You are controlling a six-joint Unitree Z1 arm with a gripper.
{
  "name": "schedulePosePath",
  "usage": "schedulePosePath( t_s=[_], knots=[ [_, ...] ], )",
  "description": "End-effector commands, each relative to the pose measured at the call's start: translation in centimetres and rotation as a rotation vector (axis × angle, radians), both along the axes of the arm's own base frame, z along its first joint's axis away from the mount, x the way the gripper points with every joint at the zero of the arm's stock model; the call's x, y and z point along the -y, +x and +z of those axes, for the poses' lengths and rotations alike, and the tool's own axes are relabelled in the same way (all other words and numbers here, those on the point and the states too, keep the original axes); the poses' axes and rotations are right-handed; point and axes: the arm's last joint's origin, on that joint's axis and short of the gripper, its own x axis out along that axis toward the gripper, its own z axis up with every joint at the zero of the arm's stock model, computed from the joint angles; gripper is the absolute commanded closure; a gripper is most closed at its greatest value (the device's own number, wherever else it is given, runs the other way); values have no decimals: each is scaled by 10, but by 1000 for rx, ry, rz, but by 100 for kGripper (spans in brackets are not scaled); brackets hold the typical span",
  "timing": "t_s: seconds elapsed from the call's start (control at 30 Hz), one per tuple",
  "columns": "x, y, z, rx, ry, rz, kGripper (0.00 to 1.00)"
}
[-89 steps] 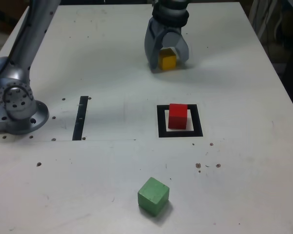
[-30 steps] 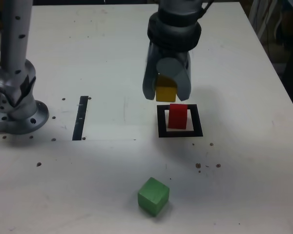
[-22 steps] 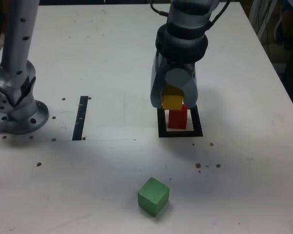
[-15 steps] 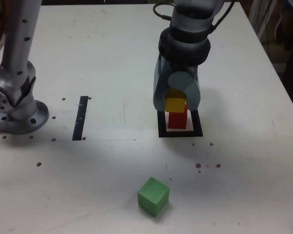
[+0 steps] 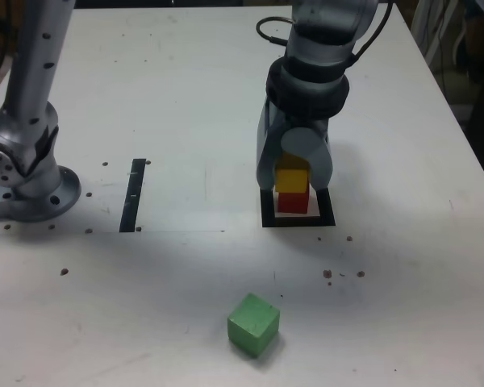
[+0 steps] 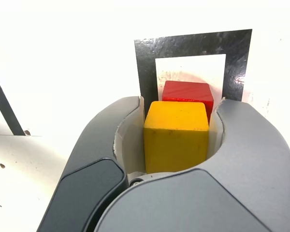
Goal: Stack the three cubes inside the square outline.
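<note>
My gripper (image 5: pixel 293 181) (image 6: pixel 176 128) is shut on the yellow cube (image 5: pixel 291 179) (image 6: pixel 176 133). It holds that cube just over the red cube (image 5: pixel 291 201) (image 6: pixel 188 92), which stands inside the black square outline (image 5: pixel 268 218) (image 6: pixel 193 46). Whether the yellow cube rests on the red one cannot be told from either view. The green cube (image 5: pixel 253 324) lies alone on the table near the front, well away from the outline; the wrist view does not show it.
The arm's base (image 5: pixel 28 173) stands at the exterior view's left. A straight black strip (image 5: pixel 132 195) (image 6: pixel 5 108) lies between the base and the outline. Small dark holes and specks (image 5: pixel 339 274) dot the white table (image 5: pixel 403 266).
The gripper has carried the yellow cube from the far side of the table forward and up, until it hangs right above the red cube in the outline.
</note>
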Motion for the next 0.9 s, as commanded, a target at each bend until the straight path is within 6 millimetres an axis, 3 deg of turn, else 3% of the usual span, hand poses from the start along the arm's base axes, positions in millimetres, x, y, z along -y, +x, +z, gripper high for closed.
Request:
schedulePosePath(
  t_s=[0.0, 0.07, 0.3, 0.4, 0.5, 0.67, 0.87],
  knots=[
    [-1, 2, -2, -2, -1, -1, 72],
    [-1, 2, -1, 0, -2, -4, 63],
    [-1, 3, 0, 7, -3, -18, 20],
    [-1, 1, 3, 5, 0, -20, 7],
    [-2, -5, 13, 10, 3, -20, 1],
    [0, -25, 40, 50, 8, -33, 1],
    [34, -49, 63, 91, 11, -98, 0]
  ],
)
